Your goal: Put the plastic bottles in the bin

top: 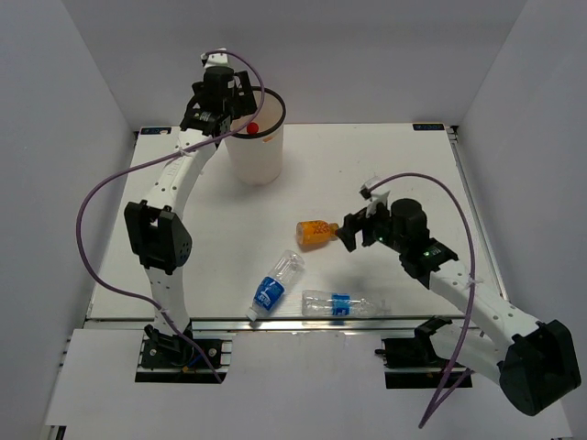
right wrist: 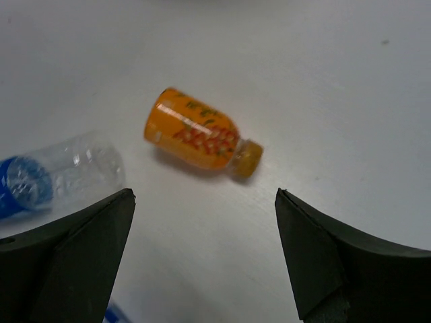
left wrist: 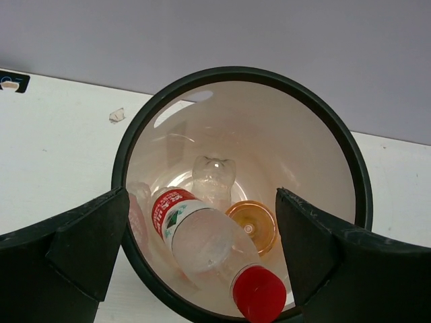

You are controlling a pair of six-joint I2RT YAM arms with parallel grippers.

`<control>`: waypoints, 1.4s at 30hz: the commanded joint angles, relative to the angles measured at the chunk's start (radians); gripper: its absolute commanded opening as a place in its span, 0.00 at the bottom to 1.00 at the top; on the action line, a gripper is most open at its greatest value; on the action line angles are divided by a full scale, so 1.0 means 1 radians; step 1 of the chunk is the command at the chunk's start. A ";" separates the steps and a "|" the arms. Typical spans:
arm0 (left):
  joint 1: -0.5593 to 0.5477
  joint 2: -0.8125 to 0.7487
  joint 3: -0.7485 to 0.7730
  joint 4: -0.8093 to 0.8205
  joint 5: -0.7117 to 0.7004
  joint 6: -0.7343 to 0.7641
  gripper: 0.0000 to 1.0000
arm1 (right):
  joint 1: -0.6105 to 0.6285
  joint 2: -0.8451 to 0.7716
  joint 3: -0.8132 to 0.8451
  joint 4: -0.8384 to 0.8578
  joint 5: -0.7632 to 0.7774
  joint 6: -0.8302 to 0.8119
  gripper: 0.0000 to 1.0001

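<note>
My left gripper (top: 220, 108) hangs over the white bin (top: 255, 163) and stands open (left wrist: 202, 195), its fingers apart from everything. Inside the bin (left wrist: 236, 73) a clear bottle with a red cap (left wrist: 202, 245) leans cap-up against the near wall, its cap (top: 253, 128) showing from above. Beside it are an orange bottle (left wrist: 252, 225) and another clear bottle (left wrist: 214, 175). On the table an orange bottle (top: 314, 234) (right wrist: 199, 138) lies on its side. Just right of it my right gripper (top: 353, 229) is open (right wrist: 205, 195) and empty. Two blue-labelled bottles (top: 275, 286) (top: 337, 303) lie nearer the front.
The bin stands at the back left of the white table (top: 404, 174). A blue-labelled bottle's clear end (right wrist: 67, 171) lies left of the right gripper. Purple cables (top: 87, 206) loop from both arms. The table's front edge rail (top: 303, 321) runs just behind the arm bases.
</note>
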State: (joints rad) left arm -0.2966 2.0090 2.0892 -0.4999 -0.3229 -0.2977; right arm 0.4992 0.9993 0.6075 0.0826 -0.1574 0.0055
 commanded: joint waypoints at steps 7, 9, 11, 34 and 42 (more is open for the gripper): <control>-0.001 -0.165 -0.130 0.040 0.067 -0.006 0.98 | 0.315 0.039 0.092 -0.380 -0.088 -0.113 0.89; -0.003 -0.208 -0.202 0.043 0.108 -0.008 0.98 | 0.410 0.076 0.101 -0.417 -0.045 -0.116 0.90; -0.003 -0.309 -0.345 0.091 0.114 -0.032 0.98 | 0.461 0.116 0.118 -0.472 0.019 -0.117 0.89; -0.001 -0.680 -0.692 0.188 0.064 -0.093 0.98 | 0.604 0.323 0.221 -0.463 0.240 -0.185 0.33; -0.003 -0.817 -0.900 0.231 0.124 -0.121 0.98 | 0.483 0.096 0.227 -0.041 0.335 -0.190 0.26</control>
State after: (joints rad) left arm -0.2981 1.2732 1.2396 -0.2981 -0.2279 -0.3946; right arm 1.0313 1.1736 0.7788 -0.2478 0.1036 -0.1703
